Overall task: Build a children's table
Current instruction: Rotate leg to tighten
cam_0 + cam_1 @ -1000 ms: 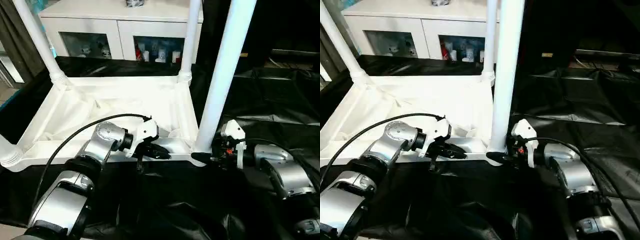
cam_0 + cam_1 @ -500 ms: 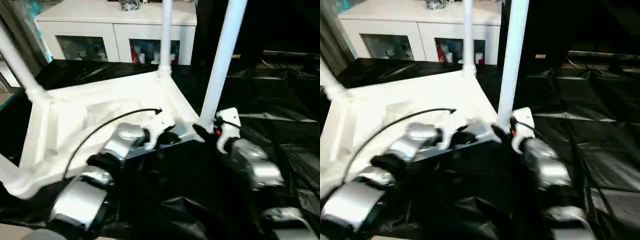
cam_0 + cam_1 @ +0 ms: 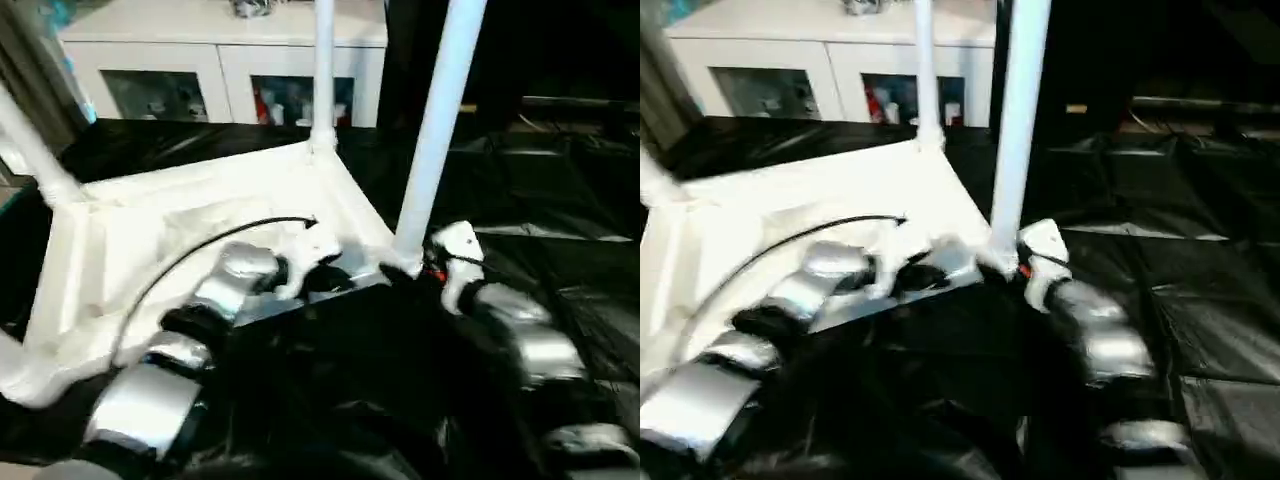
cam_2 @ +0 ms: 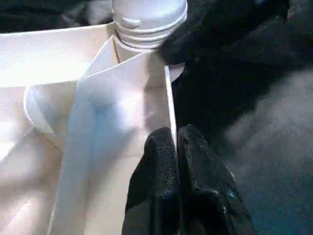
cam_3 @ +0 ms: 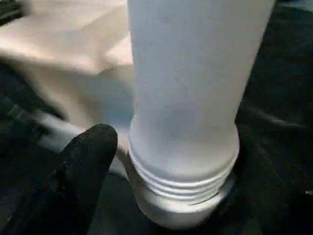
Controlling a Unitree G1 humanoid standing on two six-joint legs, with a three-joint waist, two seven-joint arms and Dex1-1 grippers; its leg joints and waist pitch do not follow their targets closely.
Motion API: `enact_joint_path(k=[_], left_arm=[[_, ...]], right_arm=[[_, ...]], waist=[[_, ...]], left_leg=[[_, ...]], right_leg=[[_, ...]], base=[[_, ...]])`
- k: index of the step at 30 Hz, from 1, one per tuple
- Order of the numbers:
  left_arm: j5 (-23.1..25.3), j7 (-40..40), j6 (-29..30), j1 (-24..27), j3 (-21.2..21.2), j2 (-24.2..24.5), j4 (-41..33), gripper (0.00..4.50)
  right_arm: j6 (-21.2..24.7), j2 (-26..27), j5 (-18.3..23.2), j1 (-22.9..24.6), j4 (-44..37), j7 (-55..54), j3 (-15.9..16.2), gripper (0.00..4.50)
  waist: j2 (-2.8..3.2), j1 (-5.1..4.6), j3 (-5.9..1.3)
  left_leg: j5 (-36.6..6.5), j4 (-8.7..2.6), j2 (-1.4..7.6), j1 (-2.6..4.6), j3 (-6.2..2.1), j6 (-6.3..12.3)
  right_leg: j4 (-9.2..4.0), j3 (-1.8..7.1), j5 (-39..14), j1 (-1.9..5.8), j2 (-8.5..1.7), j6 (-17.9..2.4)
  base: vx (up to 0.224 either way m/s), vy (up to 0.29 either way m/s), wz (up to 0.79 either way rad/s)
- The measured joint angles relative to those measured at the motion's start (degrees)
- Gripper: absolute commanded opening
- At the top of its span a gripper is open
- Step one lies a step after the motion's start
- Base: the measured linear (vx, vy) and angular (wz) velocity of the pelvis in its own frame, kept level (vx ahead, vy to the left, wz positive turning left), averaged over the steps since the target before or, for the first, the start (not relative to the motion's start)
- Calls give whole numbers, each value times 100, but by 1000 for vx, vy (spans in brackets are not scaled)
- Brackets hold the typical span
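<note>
The white children's table (image 3: 200, 215) lies upside down on a black sheet with its ribbed underside facing up. Four legs rise from the corner sockets: the near right leg (image 3: 435, 130), a far leg (image 3: 322, 70) and two left legs (image 3: 30, 140). My left gripper (image 3: 325, 278) is shut on the table's near rim (image 4: 168, 98), close to the corner socket (image 4: 146, 19). My right gripper (image 3: 400, 270) is open around the base of the near right leg (image 5: 190, 98). One of its fingers (image 5: 88, 166) stands clear of the leg and the other is hidden behind it.
A white cabinet (image 3: 220, 50) with glass doors stands behind the table. Crumpled black sheeting (image 3: 560, 200) covers the floor to the right and in front. The table's near left corner (image 3: 20, 375) reaches the picture's left edge.
The table has turned on the sheet, with its near right corner swung away from me and towards the middle. Both grippers went along with it, keeping their places on the rim and the leg.
</note>
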Motion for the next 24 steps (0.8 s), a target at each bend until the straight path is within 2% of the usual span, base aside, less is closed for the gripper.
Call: enact_joint_path(k=[4, 9, 10, 14, 20, 24], left_arm=[[-157, -825, -76, 149, -23, 303, -248, 0], [-241, -1189, -48, 221, -50, 421, -381, 0], [-250, -1240, -48, 232, -58, 432, -389, 0], [-267, -1258, -48, 253, -54, 487, -406, 0], [-281, -1266, -20, 323, -53, 457, -517, 0], [-184, -788, -52, 301, -44, 363, -430, 0]], right_arm=[[-8, -358, 112, 102, -156, 932, 185, 397], [-10, -575, 241, 148, -229, 1480, 274, 397], [-4, -626, 260, 149, -229, 1580, 298, 371], [27, -640, 305, 155, -233, 1713, 303, 354], [45, -616, 337, 259, -398, 1750, 283, 304], [12, -384, 255, 263, -274, 1176, 193, 283]], waist=[[-7, 120, 5], [-15, 124, 10], [-16, 123, 11], [-16, 109, 11], [-16, 106, 10], [-19, 107, 7]], left_leg=[[0, 2, 4, -8, 9, 2], [-4, 11, -9, -10, 22, 6], [-4, 11, -8, -9, 22, 5], [-2, 11, -2, -1, 21, 2], [-3, 10, -2, -2, 22, 2], [-2, 15, -2, 7, 21, 3]], right_leg=[[2, 2, -19, -9, 0, -13], [1, 17, -20, -9, -13, -17], [4, 17, -20, -9, -12, -17], [12, 15, -19, -9, -9, -17], [11, 14, -20, -9, -9, -17], [17, 15, -17, -2, -9, -19]], base=[[0, 0, 0], [0, 0, 0], [0, 0, 0], [0, 0, 0], [0, 0, 0], [0, 0, 0]])
